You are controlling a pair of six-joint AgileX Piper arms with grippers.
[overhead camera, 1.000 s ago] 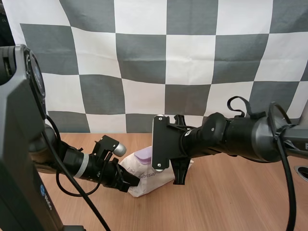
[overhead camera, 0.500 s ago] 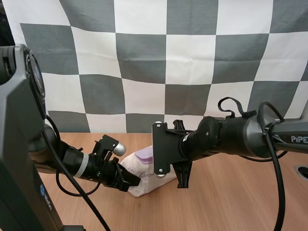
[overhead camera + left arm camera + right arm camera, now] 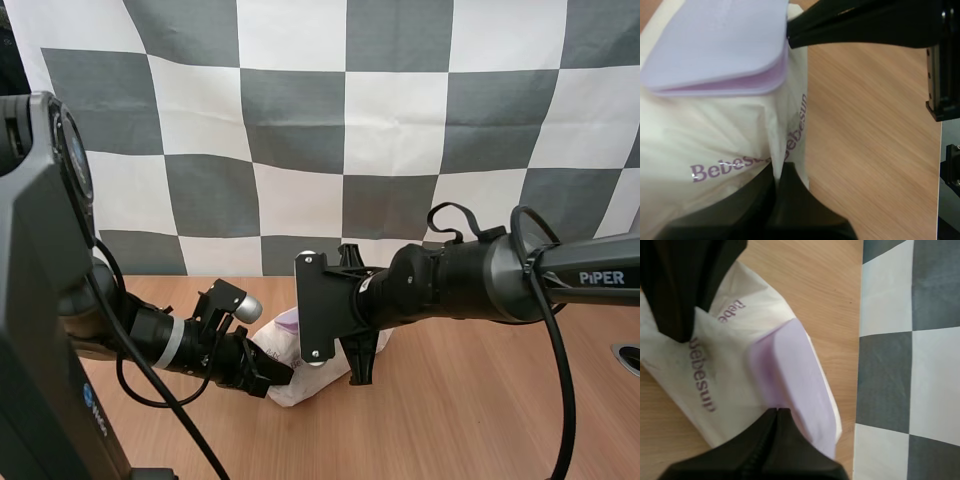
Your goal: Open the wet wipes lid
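The wet wipes pack (image 3: 305,372) is a white soft pouch with purple lettering, lying on the wooden table (image 3: 480,400). Its lilac lid (image 3: 288,322) faces up. My left gripper (image 3: 270,378) is shut on the pack's near end, pinching the seam (image 3: 777,172) beside the print. My right gripper (image 3: 357,375) hangs at the pack's far side. In the right wrist view its fingers lie together as one wedge, and the right gripper (image 3: 777,411) touches the edge of the lid (image 3: 800,370). The left wrist view shows the right arm's tip (image 3: 792,29) at the corner of the lid (image 3: 715,40).
Bare wood lies to the right of the pack and in front of it. A dark round hole (image 3: 630,358) sits in the tabletop at the far right edge.
My right arm has moved left and slightly down, bringing its fingers up to the pack's lid. The left arm and the pack have stayed put.
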